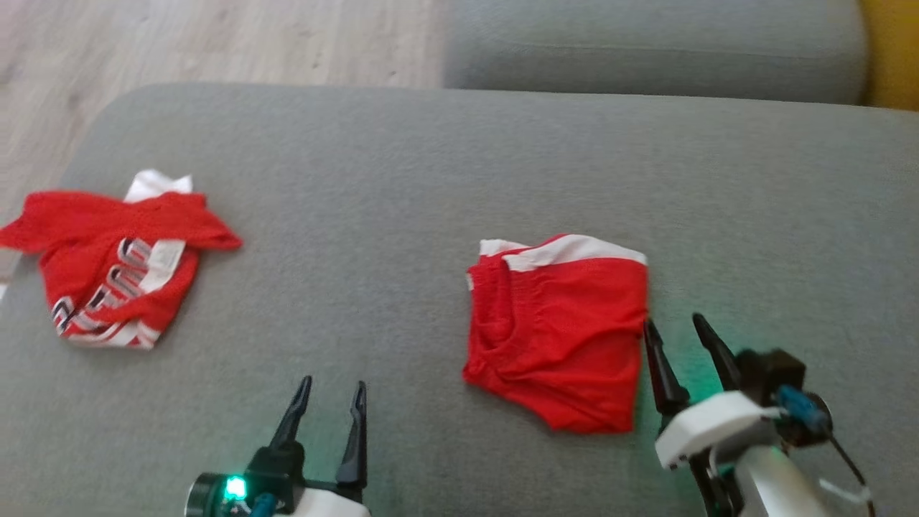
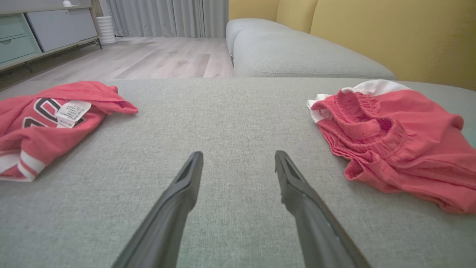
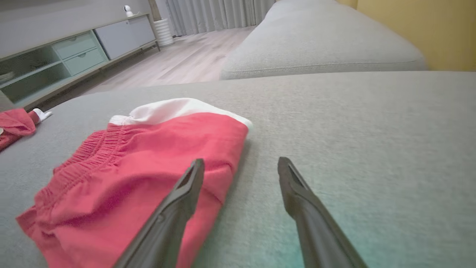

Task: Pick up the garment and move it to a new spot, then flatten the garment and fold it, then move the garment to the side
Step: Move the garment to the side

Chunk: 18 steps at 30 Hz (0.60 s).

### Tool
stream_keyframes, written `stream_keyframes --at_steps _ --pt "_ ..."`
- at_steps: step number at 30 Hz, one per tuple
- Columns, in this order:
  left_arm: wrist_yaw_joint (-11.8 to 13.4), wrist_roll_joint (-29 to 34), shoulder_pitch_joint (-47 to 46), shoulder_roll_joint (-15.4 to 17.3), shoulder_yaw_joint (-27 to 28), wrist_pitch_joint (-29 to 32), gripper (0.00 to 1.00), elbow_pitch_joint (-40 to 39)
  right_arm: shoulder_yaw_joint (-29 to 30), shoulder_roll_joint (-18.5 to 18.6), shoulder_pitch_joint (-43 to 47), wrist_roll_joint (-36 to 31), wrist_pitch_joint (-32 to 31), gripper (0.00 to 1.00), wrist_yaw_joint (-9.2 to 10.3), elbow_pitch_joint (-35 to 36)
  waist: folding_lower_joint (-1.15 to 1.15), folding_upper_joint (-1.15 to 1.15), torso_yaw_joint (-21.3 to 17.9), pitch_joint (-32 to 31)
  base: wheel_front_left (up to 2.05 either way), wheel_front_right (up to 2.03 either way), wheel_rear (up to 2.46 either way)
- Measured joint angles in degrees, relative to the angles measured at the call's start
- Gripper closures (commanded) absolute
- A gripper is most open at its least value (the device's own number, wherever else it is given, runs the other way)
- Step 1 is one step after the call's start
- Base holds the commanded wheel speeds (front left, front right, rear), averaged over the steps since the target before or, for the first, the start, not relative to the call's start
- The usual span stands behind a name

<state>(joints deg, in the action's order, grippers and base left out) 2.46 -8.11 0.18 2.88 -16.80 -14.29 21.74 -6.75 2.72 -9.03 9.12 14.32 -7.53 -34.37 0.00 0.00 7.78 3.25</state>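
Red shorts (image 1: 556,330) with a white band lie folded into a compact rectangle on the grey cushion (image 1: 402,187), right of centre. My right gripper (image 1: 675,327) is open just off their right edge, with nothing between its fingers. In the right wrist view the shorts (image 3: 148,163) fill the left half, and the right gripper (image 3: 241,163) has its left finger over their edge. My left gripper (image 1: 332,391) stands open and empty near the front edge, over bare cushion. From the left wrist, the shorts (image 2: 401,149) lie to the right of the left gripper (image 2: 238,158).
A crumpled red jersey (image 1: 115,266) with white trim and lettering lies at the cushion's left end; it is also in the left wrist view (image 2: 44,123). A second grey cushion (image 1: 646,50) sits behind, with a yellow backrest (image 2: 390,33). Wooden floor (image 1: 179,43) lies beyond the left edge.
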Motion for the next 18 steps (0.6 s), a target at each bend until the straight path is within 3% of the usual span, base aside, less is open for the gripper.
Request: stream_keyframes --at_steps 13,14,15,16,18 --pt "0.6 -1.6 -1.1 0.0 -2.0 0.0 0.00 0.3 -0.9 0.1 -7.0 4.6 0.0 0.00 0.00 -11.7 0.00 0.00 6.0 4.0 0.00 0.00 0.00" --pt "0.6 -1.8 -1.2 0.0 -2.0 0.0 0.00 0.3 -1.0 0.1 -7.7 5.1 0.0 0.16 0.00 -12.2 0.00 0.00 6.1 4.2 0.00 0.00 0.00" --pt "0.6 -2.0 -1.3 0.0 -2.0 0.0 0.00 0.3 -1.3 0.1 -8.4 5.5 0.0 0.62 0.00 -12.7 0.00 0.00 6.0 4.4 0.00 0.00 0.00" --pt "0.6 -2.0 -1.4 0.0 -2.1 0.0 0.00 0.3 -1.8 0.1 -8.8 5.7 0.0 1.00 0.00 -13.1 0.00 0.00 5.9 4.5 0.00 0.00 0.00" --pt "0.6 -2.0 -1.8 0.0 -2.1 0.0 0.00 0.3 -2.8 0.1 -9.4 6.5 0.0 1.00 0.00 -13.7 0.00 0.00 5.2 4.5 0.00 0.00 0.00"
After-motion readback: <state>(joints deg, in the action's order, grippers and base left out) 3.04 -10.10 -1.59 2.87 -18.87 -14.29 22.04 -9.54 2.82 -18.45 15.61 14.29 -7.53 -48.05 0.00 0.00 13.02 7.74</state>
